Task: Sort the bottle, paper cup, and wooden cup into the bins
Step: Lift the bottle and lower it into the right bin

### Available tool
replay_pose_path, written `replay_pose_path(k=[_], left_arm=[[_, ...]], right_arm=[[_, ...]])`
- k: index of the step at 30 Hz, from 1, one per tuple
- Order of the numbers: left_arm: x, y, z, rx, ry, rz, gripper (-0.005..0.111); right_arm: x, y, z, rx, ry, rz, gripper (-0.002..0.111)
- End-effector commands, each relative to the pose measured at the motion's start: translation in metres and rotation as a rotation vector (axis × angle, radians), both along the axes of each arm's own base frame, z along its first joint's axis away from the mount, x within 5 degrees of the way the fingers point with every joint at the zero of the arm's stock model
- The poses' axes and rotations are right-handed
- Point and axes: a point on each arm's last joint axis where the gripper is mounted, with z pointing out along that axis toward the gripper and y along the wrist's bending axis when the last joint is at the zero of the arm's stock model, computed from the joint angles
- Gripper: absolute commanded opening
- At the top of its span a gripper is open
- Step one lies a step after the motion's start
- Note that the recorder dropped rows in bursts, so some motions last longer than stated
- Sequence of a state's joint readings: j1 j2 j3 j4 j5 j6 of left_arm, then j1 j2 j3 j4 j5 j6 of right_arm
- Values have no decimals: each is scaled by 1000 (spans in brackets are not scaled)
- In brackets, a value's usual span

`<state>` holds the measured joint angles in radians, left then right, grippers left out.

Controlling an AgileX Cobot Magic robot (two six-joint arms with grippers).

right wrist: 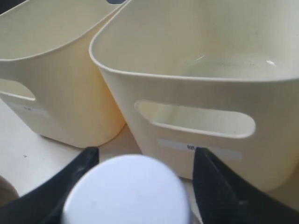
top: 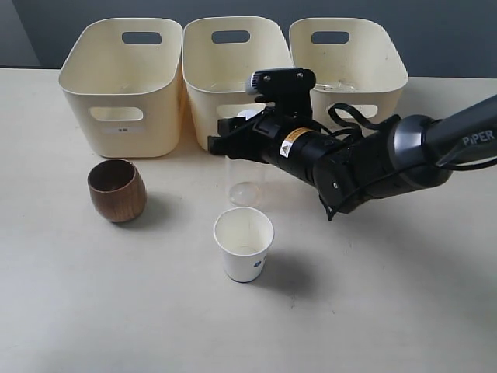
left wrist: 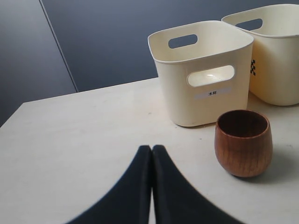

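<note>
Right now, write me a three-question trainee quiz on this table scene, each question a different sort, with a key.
1. True or false: the wooden cup lies tipped on its side.
2. Multiple choice: the right gripper is placed around which thing? A) the paper cup B) the bottle C) a bin handle
3. Fill in: the left gripper has its fingers pressed ______.

Key:
1. False. It stands upright in front of the leftmost of the bins.
2. B. The fingers sit either side of the bottle's white cap, closed on the bottle in the right wrist view.
3. Together, holding nothing.
</note>
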<state>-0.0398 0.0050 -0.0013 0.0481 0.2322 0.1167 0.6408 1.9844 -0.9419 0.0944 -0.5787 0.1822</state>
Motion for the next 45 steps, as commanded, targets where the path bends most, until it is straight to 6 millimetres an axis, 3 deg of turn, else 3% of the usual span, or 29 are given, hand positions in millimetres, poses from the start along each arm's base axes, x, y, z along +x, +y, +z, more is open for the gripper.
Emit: replay_pose_path(k=[1,9,17,21,26,30,33,38,45], left_arm=[[0,0,0,-7,-4,-3,0],[0,0,0,-7,-4,-3,0],[0,0,0,-7,-4,-3,0],[0,0,0,-7,-4,-3,0],[0,0,0,-7,-4,-3,0],[0,0,0,-7,-4,-3,0],[0,0,0,-7,-4,-3,0],[0,0,0,-7,-4,-3,0],[0,0,0,-7,-4,-3,0]], right_arm=[[-2,-2,21,24,-21,-2,0],[-13,-9,77,46,-80,14,0],[-24,-18,116,-16,-222,46,0],[-23,-28,132,-57,-320,-36,0],[-12,-59,143,-59,-411,-411,0],[-11,-69,154,-68,-546,-522,0],[-1,-85,153,-102,-566,-562,0],[30,-113,142,-134,-452,-582,0],[49,-106,138,-147,-458,-564,0]])
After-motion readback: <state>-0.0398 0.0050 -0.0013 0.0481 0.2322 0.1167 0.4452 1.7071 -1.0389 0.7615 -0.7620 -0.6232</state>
